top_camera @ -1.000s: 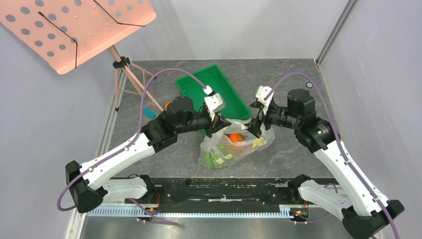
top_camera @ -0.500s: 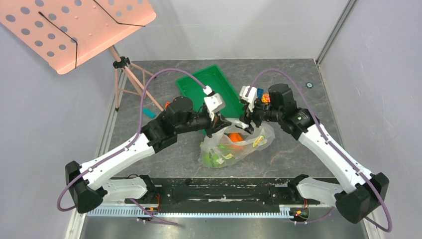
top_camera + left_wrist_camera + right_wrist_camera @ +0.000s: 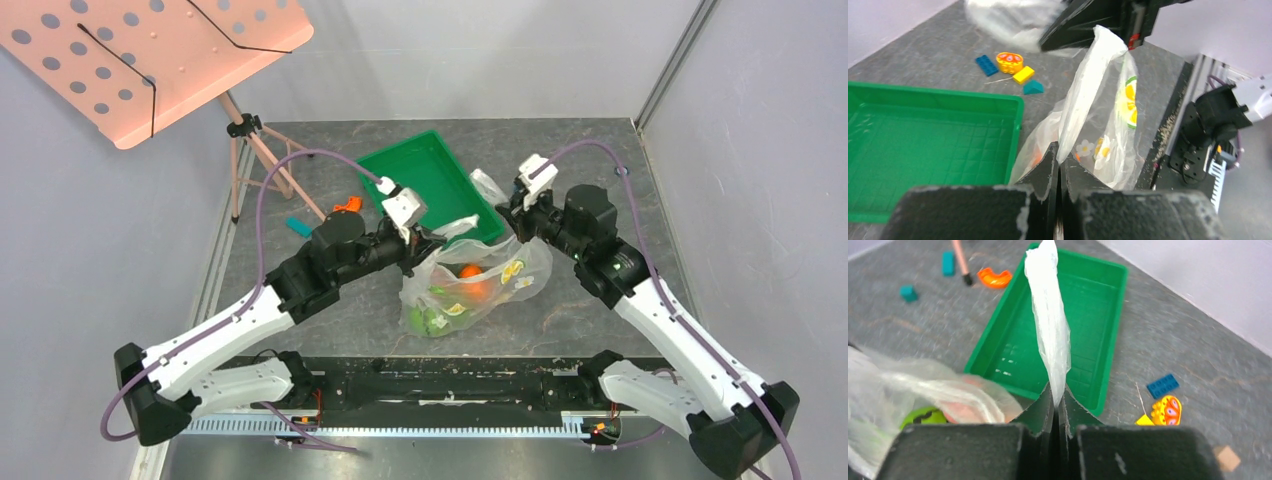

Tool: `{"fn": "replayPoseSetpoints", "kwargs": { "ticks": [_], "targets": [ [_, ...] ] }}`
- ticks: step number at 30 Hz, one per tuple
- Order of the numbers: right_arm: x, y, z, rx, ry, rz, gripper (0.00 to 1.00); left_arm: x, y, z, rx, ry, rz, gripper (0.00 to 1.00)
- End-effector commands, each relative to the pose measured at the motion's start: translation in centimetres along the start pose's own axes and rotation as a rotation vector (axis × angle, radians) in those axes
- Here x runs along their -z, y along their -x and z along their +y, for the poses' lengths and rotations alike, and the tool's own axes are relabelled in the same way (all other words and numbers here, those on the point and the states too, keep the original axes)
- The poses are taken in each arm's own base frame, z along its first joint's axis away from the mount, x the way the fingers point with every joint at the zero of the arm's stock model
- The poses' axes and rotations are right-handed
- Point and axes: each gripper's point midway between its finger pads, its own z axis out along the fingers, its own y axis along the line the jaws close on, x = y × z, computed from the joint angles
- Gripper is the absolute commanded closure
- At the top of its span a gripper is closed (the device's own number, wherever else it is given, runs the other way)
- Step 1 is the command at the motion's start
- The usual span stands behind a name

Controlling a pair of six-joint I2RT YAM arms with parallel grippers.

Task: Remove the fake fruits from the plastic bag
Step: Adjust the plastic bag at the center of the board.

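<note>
plastic bag (image 3: 512,283): clear, flower-printed, on table (image 3: 330,305), handles stretched apart | fake fruits (image 3: 469,272): orange and green ones inside

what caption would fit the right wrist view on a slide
Right gripper pinches a strip of the plastic bag, green tray beyond it.

Beside one green tray (image 3: 430,180) lies one plastic bag (image 3: 500,285) with three fake fruits (image 3: 468,272) showing through (orange, striped green, pink). Four toy pieces (image 3: 1023,74) lie off one long side of the tray, two teal blocks (image 3: 948,262) and one orange curve (image 3: 994,277) off the other.
</note>
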Motion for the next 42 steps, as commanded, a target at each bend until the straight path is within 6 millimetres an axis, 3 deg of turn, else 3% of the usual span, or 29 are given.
{"fn": "replayPoseSetpoints", "kwargs": {
  "ticks": [1, 3, 6, 8, 15, 20, 24, 29, 42],
  "targets": [
    [1.7, 2.5, -4.4, -0.266, -0.314, -0.175, 1.00, 1.7, 3.0, 1.4, 0.096, 0.114, -0.178, 0.98],
    [2.5, 1.5, -5.1, -0.377, -0.393, -0.210, 1.00, 2.5, 3.3, 1.5, 0.131, 0.126, -0.228, 0.98],
    [4.0, 1.8, -5.5, -0.537, -0.443, -0.338, 1.00, 3.5, 3.4, 1.2, 0.175, 0.119, -0.283, 0.97],
    [4.4, 2.1, -4.9, -0.597, -0.411, -0.408, 1.00, 4.0, 3.4, 1.4, 0.194, 0.134, -0.305, 0.84],
    [3.4, 4.5, -2.1, -0.563, -0.215, -0.423, 1.00, 2.8, 2.2, -1.7, 0.111, -0.047, -0.176, 0.65],
    [3.0, 4.7, -1.3, -0.547, -0.164, -0.409, 1.00, 1.4, 0.6, -2.9, 0.082, -0.131, -0.055, 0.36],
    [2.8, 4.3, -1.0, -0.533, -0.153, -0.394, 1.00, 1.3, 0.3, -4.1, 0.071, -0.205, -0.035, 0.23],
    [2.7, 4.2, -1.1, -0.524, -0.156, -0.387, 1.00, 1.7, -0.3, -5.5, 0.041, -0.298, -0.005, 0.18],
    [2.7, 5.1, -0.6, -0.504, -0.119, -0.391, 1.00, -1.4, -3.5, -4.6, 0.041, -0.263, 0.115, 0.18]
  ]
}}
